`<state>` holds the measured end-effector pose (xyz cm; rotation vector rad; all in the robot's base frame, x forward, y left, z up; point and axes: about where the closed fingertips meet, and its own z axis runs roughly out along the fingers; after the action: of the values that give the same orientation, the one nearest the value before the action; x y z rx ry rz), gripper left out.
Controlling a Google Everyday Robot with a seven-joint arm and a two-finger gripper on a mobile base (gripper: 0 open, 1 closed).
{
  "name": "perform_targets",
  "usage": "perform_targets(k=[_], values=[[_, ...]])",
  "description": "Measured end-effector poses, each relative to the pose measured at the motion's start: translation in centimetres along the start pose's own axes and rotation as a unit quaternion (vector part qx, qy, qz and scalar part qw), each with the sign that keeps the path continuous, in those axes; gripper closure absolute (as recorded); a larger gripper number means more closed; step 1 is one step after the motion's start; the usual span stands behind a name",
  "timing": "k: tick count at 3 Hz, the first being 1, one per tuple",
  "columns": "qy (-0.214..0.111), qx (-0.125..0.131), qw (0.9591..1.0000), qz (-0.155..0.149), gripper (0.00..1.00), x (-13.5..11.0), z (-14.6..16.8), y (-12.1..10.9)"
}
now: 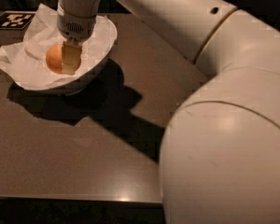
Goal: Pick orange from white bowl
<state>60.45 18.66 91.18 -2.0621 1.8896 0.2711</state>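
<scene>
The orange (52, 58) is seen over the white bowl (92, 75), against the crumpled white paper (18, 65) with which the bowl is lined. Only the left part of the fruit is exposed; its right side is covered by the lower end of the claw (68, 63), which is pointed down over the bowl and is pressed against the orange or held just in front of it. How wide the claw is spread cannot be told, and it cannot be told whether the fruit is gripped. Above the claw, a round white wrist housing (77, 8) with a dark vented patch is held over the bowl's middle.

The paper is spread past the bowl's edge on the left and at the back. The bowl is set near the far left corner of a dark brown table (84, 153), and a heavy shadow (100, 104) is cast on the table to its right and front. A black-and-white marker tag (11, 20) is laid flat on the table just behind the paper. The right half of the view is filled by the thick white robot arm (224, 125), bent back from the wrist toward the near right corner.
</scene>
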Motion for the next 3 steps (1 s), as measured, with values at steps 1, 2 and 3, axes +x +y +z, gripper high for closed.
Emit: perform_targets(k=[1,2,3], values=[[-0.038,0.013,0.9985,-0.037,1.00,-0.2,-2.9,3.1],[-0.071,0.022,0.9947,-0.070,1.00,-0.5,-5.1,5.7],[-0.095,0.032,0.9903,-0.096,1.00,-0.7,-7.2,7.8]])
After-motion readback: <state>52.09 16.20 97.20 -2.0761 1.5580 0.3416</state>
